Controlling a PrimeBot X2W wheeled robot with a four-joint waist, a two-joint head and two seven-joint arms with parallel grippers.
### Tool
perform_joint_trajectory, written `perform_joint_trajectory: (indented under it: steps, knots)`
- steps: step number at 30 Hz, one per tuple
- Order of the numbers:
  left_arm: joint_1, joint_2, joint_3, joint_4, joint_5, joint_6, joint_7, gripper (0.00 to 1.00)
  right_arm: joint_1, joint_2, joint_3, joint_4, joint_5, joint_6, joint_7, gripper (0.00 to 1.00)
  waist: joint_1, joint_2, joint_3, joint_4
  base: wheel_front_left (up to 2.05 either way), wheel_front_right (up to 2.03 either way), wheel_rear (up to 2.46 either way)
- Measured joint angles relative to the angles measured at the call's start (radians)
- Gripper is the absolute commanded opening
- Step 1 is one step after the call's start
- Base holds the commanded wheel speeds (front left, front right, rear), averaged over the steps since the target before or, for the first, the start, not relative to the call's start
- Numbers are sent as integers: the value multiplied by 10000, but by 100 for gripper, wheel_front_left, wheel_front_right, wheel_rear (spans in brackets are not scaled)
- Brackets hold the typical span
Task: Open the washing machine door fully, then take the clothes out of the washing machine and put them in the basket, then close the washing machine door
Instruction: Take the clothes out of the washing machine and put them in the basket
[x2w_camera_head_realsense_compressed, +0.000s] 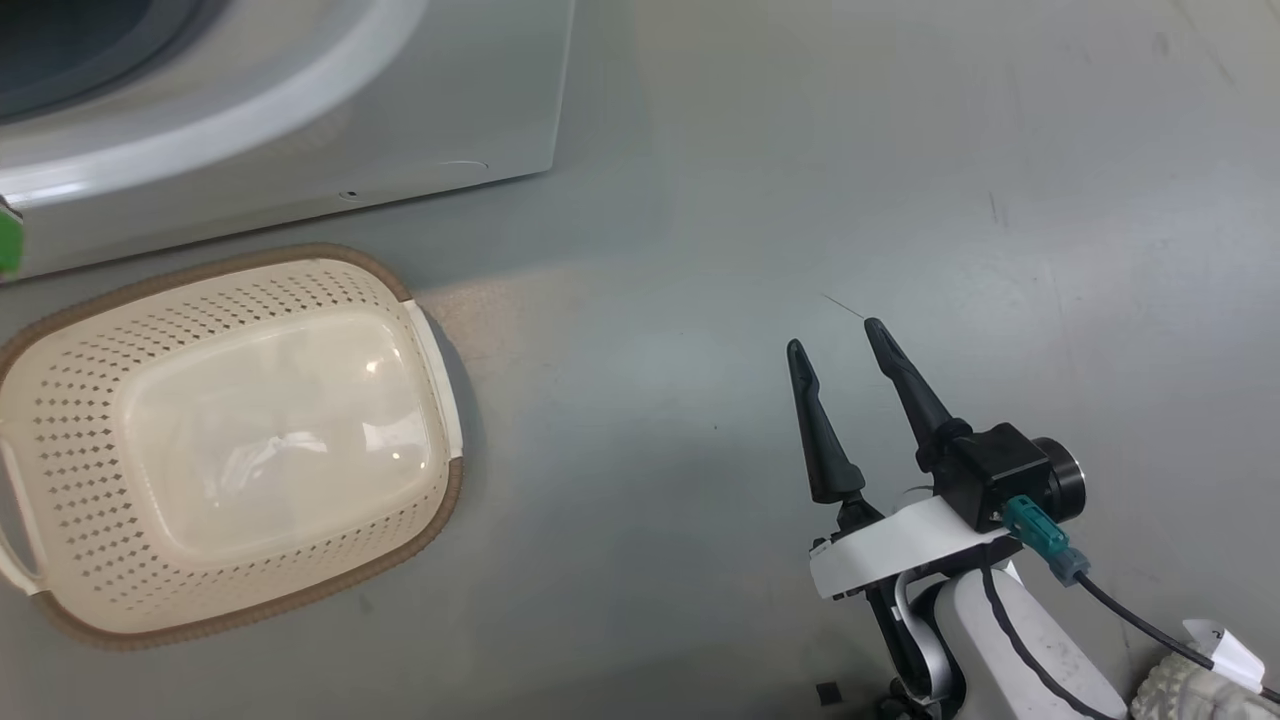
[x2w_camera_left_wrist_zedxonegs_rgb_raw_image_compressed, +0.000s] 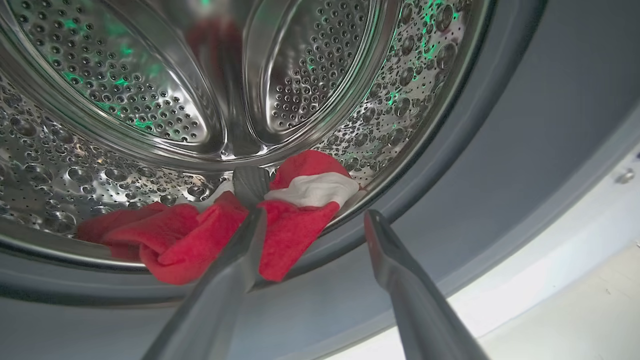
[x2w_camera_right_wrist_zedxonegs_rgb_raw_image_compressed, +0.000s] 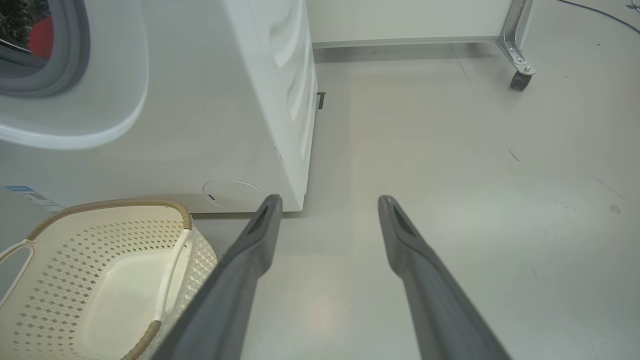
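The washing machine (x2w_camera_head_realsense_compressed: 300, 150) stands on the grey floor (x2w_camera_head_realsense_compressed: 900, 200). In the left wrist view its perforated steel drum (x2w_camera_left_wrist_zedxonegs_rgb_raw_image_compressed: 125, 75) holds the clothes (x2w_camera_left_wrist_zedxonegs_rgb_raw_image_compressed: 175, 235): red fabric with a white band, bunched in a low heap at the bottom of the drum, right at the front lip by the grey gasket (x2w_camera_left_wrist_zedxonegs_rgb_raw_image_compressed: 500, 125). The left gripper (x2w_camera_left_wrist_zedxonegs_rgb_raw_image_compressed: 315, 214) is at the mouth of the drum with its two fingers spread wide and nothing between them. One finger crosses the red cloth in that view; whether it touches, I cannot tell.

The basket (x2w_camera_head_realsense_compressed: 250, 258) sits on the floor just in front of the machine, upright. Its glossy cream bottom shows in full and catches the light. A patch of red is also visible through the machine's opening in the right wrist view.

The right gripper (x2w_camera_head_realsense_compressed: 836, 336) hangs over the floor well to the right of the basket, fingers parted and gripping nothing.
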Motion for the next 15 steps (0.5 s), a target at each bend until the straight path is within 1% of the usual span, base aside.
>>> perform_joint_trajectory:
  steps: [6, 15]
  knots:
    - [-651, 552, -393, 259, -82, 0, 625, 100, -43, 4, 309, -138, 84, 0, 0, 100, 0, 0, 341, -336, 0, 0, 0]
    - [-1288, 903, -629, 851, -374, 0, 1237, 100, -78, 6, 389, -295, 194, 0, 0, 100, 0, 0, 754, -816, 0, 0, 0]
